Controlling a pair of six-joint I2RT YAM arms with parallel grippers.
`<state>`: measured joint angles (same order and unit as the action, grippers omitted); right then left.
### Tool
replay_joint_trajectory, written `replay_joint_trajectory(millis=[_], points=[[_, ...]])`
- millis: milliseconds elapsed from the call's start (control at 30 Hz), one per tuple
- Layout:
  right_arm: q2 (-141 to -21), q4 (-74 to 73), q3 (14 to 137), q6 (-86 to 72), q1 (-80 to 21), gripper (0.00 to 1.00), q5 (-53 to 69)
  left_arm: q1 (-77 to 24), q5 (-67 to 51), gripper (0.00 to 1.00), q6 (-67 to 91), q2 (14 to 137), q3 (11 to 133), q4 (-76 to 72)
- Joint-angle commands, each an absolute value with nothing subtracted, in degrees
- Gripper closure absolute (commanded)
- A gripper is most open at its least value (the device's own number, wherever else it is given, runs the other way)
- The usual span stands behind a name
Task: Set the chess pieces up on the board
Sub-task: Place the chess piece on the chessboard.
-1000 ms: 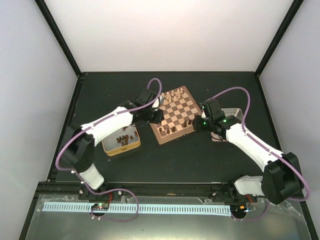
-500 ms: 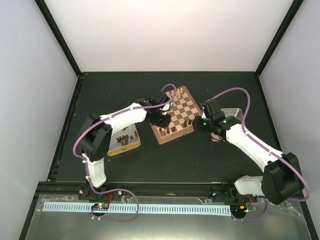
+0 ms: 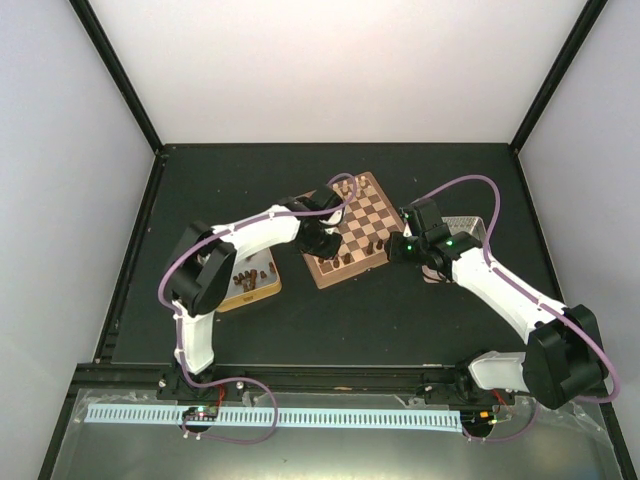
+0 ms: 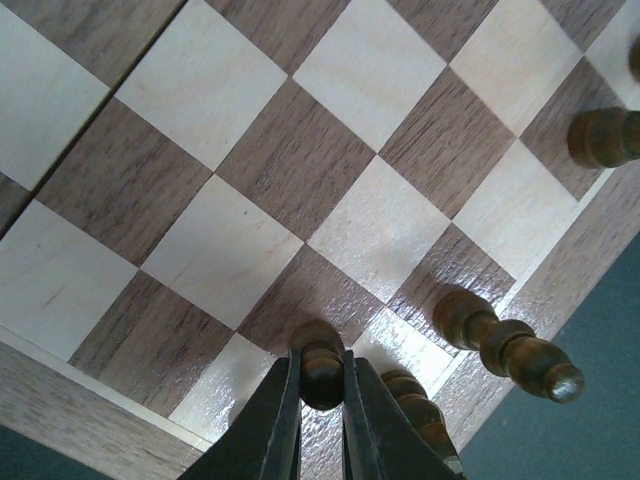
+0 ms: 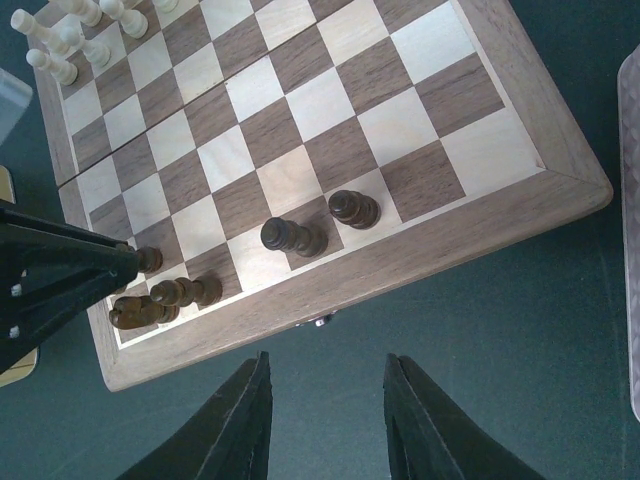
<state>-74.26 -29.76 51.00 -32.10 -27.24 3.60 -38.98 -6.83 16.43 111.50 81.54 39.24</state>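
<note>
A: Entry one: left end effector (image 4: 320,392), clamped on one dark chessman (image 4: 320,362), low over the second row in from the edge of the board (image 4: 250,150).
B: Anything close by?
A: Two more dark chessmen (image 4: 505,345) stood just right of it. Risk noted: its right finger could clip the nearer one on opening and topple it.
B: Entry two?
A: Right end effector (image 5: 325,405), fingers apart, empty; board just ahead of it.

Dark-brown chess pieces (image 5: 290,236) and cream chessmen (image 5: 60,30) stand on the tan-and-brown checked board (image 5: 450,230).
</note>
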Motion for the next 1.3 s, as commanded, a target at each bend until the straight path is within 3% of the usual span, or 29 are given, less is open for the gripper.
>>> replay_joint_trajectory(millis=[0,567,933,1267], points=[[-74.44,-29.39,51.07,-32.46,-27.33,0.68,3.08,-39.33,-6.57,0.90,15.38,112.90,84.55,40.73],[-73.88,-29.94,51.06,-32.35,-27.34,0.68,3.34,-39.32,-6.94,0.74,15.74,112.65,85.58,41.36],[-72.57,-30.32,50.98,-32.53,-27.33,0.68,3.29,-38.14,-3.95,0.68,19.72,104.75,83.50,40.30],[-71.98,-30.21,50.63,-32.86,-27.33,0.68,3.36,-27.92,2.63,0.51,31.35,87.06,63.73,33.06]])
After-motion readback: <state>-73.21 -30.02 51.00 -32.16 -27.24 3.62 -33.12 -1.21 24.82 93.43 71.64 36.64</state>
